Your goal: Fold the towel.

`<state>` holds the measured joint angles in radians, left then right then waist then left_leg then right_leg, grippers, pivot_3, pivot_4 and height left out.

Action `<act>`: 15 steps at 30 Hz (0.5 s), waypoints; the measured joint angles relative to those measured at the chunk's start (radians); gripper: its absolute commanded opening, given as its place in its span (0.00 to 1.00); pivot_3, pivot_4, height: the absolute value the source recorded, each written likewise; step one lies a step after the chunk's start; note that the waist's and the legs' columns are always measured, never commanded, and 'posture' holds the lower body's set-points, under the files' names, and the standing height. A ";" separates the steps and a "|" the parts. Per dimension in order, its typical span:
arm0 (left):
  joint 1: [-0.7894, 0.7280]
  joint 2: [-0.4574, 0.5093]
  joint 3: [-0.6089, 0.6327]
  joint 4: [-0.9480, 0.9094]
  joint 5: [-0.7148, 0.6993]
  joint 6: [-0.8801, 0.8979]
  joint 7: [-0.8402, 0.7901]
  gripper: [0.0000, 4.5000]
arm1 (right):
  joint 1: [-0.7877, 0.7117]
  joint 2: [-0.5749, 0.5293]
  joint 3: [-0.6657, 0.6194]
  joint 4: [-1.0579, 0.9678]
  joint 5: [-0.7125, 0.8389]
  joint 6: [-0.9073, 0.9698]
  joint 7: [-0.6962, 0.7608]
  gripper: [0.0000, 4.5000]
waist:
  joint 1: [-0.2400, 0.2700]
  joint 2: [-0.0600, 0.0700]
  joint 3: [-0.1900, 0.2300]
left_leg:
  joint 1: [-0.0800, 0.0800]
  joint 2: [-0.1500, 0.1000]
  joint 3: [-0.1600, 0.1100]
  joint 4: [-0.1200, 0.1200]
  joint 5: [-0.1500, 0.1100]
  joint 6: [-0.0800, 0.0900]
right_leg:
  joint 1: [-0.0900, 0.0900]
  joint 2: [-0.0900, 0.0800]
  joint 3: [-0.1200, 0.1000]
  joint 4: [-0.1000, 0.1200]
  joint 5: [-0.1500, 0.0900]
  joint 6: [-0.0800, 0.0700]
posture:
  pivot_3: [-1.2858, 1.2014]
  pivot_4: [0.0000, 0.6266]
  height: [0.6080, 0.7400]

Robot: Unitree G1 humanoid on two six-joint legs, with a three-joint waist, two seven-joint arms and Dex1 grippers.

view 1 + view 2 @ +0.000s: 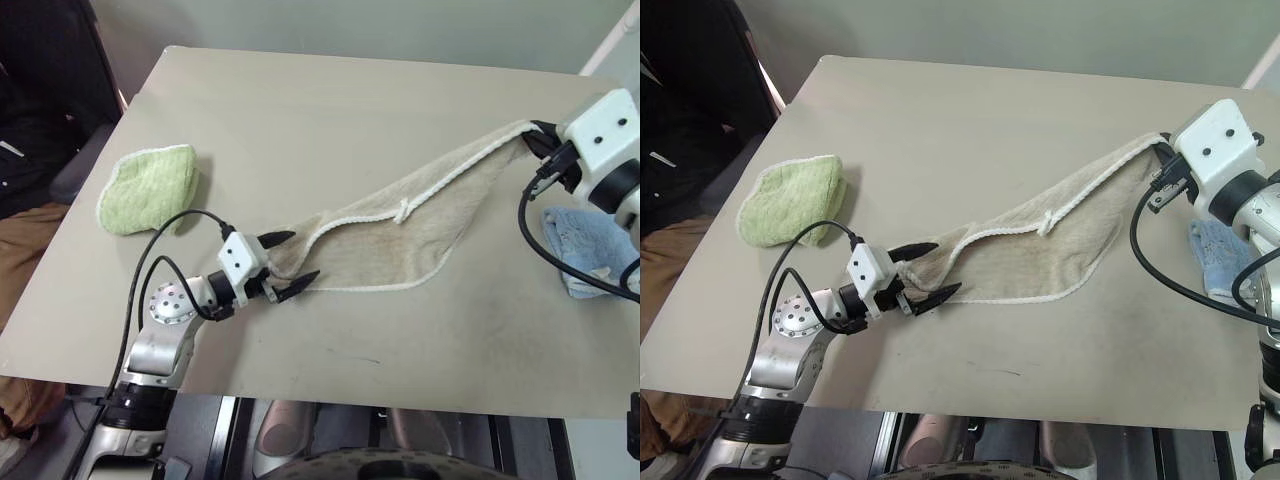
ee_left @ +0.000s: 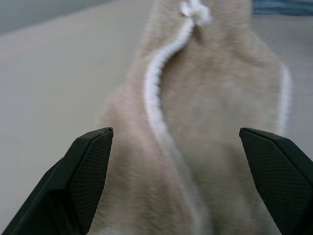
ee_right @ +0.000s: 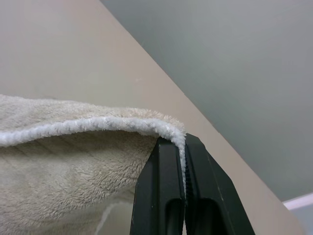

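one corner of the towel [image 1: 400,245] is pinched in the right gripper [image 3: 185,147]. next, the wide-open left gripper [image 1: 288,265] must close on the near end.

My two head eyes look forward and down from above the counter [image 1: 300,120], taking in nearly its whole top; the right eye sits slightly to the side, so both share the same scene. My left wrist camera looks along my left end effector [image 2: 176,161], very close to the towel [image 2: 215,122]. My right wrist camera looks along my right end effector [image 3: 184,161], close up at the towel's corded edge and across the counter's far edge.
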<state>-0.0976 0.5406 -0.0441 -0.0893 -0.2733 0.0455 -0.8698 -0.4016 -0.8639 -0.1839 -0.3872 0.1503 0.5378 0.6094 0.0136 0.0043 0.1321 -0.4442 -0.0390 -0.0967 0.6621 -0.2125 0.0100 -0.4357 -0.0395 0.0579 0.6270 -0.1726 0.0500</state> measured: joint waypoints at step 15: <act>-0.061 0.018 -0.015 0.106 0.118 -0.038 0.049 1.00 | 0.012 0.000 0.011 -0.007 -0.037 -0.017 -0.009 0.00 | 0.000 0.000 0.000 | 0.001 0.000 0.000 0.001 0.000 -0.003 | 0.000 0.000 0.000 0.001 0.002 -0.001 | 0.52 0.24 1.00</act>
<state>-0.1585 0.5583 -0.0588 0.0168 -0.1556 0.0071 -0.8208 -0.3893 -0.8638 -0.1732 -0.3940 0.1133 0.5208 0.6003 0.0136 0.0044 0.1320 -0.4435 -0.0390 -0.0967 0.6626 -0.2124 0.0073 -0.4353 -0.0395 0.0579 0.6279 -0.1709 0.0494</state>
